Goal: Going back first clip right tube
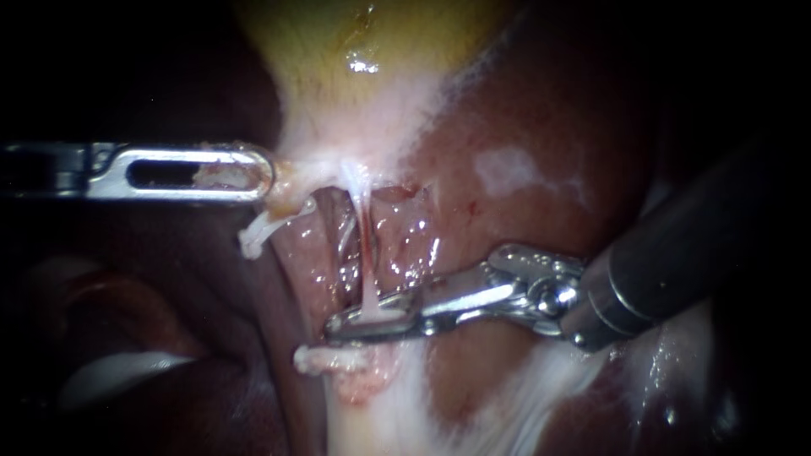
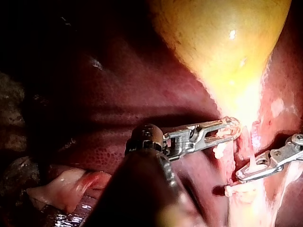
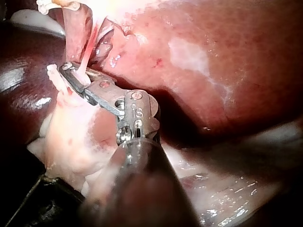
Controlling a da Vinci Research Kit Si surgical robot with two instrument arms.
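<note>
My left instrument (image 1: 253, 173) comes in level from the left. Its slotted jaws are shut on pale tissue at the gallbladder's neck (image 1: 291, 181) and show again in the left wrist view (image 2: 229, 128). A thin pale tube (image 1: 365, 253) runs down from the neck. My right instrument (image 1: 372, 321) reaches in from the right; its jaws lie close together across the tube's lower end, one on each side, touching it. The right wrist view shows these jaws (image 3: 71, 72) with the tube (image 3: 84, 60) entering between them. I cannot make out a clip on the tube.
The yellow gallbladder (image 1: 355, 42) lies above, with dark red liver (image 1: 524, 110) to its right. White plastic clips stick out below the left jaws (image 1: 253, 236) and below the right jaws (image 1: 325, 359). Pale sheet tissue (image 1: 507, 397) spreads beneath the right shaft.
</note>
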